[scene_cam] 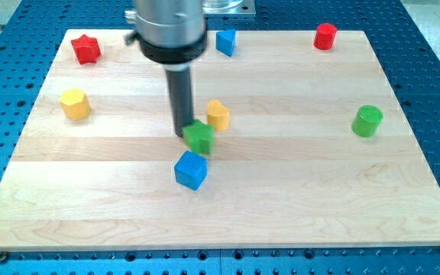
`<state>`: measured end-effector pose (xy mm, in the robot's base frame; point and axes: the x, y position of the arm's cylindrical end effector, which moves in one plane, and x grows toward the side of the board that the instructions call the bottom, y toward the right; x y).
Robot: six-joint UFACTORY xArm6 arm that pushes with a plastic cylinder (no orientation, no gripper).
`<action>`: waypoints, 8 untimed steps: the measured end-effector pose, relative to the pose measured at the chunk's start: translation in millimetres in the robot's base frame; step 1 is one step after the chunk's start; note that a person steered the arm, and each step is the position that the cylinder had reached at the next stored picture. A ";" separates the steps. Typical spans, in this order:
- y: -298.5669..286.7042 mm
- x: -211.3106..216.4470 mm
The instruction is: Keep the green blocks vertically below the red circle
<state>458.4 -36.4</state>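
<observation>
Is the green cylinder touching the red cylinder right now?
No, the green cylinder sits alone at the view's right, well below the red cylinder near the top edge.

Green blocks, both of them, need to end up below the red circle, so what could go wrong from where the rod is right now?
1. My tip sits at the green star's left edge, with the yellow block close at its upper right; a rightward push could drag that along.
2. The blue cube lies just below the star; a downward push may shove it too.
3. The green cylinder sits right of the red circle, near the board's right edge; a careless push might send it off.
</observation>
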 end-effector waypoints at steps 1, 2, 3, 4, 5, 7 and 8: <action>-3.7 6.4; 16.9 41.2; 97.7 77.2; 131.2 90.3; 69.6 90.6; 86.5 41.0; 144.9 60.6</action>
<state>519.0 108.6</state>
